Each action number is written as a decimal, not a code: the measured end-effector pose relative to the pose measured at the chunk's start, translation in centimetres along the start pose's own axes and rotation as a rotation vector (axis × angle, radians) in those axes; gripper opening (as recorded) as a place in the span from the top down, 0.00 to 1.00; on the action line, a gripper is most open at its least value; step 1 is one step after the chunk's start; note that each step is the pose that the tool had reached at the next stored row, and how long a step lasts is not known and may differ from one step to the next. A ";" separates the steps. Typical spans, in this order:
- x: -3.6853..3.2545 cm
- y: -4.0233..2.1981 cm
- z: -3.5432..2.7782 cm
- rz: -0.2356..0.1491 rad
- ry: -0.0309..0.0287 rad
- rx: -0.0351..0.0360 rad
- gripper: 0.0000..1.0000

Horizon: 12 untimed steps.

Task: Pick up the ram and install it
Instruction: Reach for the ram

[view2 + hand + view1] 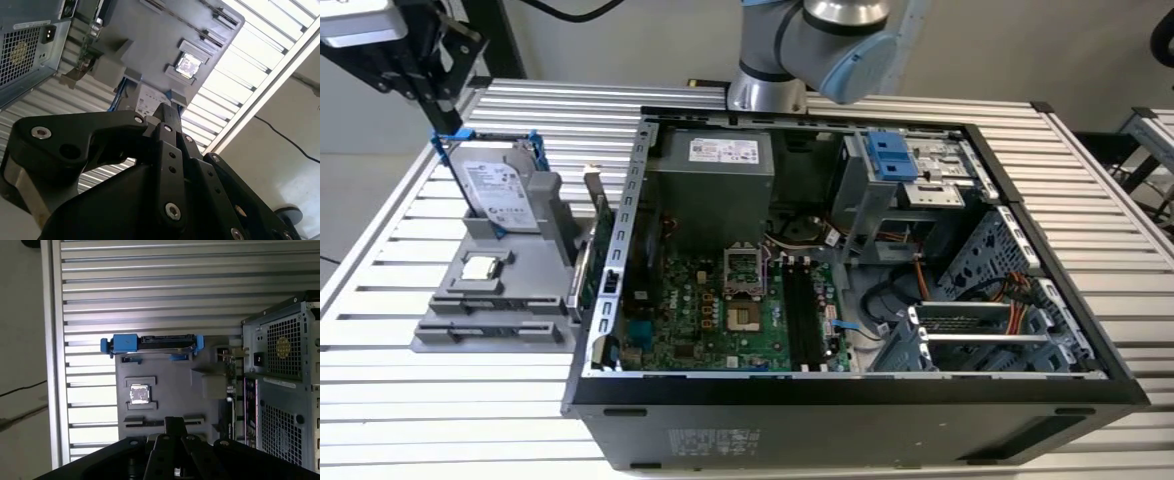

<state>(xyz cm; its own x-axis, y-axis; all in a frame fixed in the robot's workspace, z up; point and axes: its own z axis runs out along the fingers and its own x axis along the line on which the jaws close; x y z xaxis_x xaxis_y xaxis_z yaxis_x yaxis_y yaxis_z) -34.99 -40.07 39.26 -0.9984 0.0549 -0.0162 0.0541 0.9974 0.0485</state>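
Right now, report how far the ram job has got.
Done: nothing yet. The ram looks to sit on edge in the grey holder, beside the case, and the board's slots look empty. In hand: nothing; the gripper hangs shut above the holder. Left: both the pickup and the install.

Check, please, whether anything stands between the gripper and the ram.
Nothing visible covers the ram, upright in the grey holder's long front slots beside the case. The hard drive stands below the gripper, behind the ram in the exterior view.
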 end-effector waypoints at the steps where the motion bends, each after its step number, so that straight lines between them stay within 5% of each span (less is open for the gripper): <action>1: -0.05 -0.10 0.00 -0.001 0.0002 0.0000 1.00; 12: -0.55 -2.00 -0.09 -0.006 0.0003 -0.0001 1.00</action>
<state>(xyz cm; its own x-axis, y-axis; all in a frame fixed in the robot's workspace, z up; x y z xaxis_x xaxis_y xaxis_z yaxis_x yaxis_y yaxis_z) -34.55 -42.10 39.26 -0.9987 0.0488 -0.0161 0.0480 0.9977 0.0485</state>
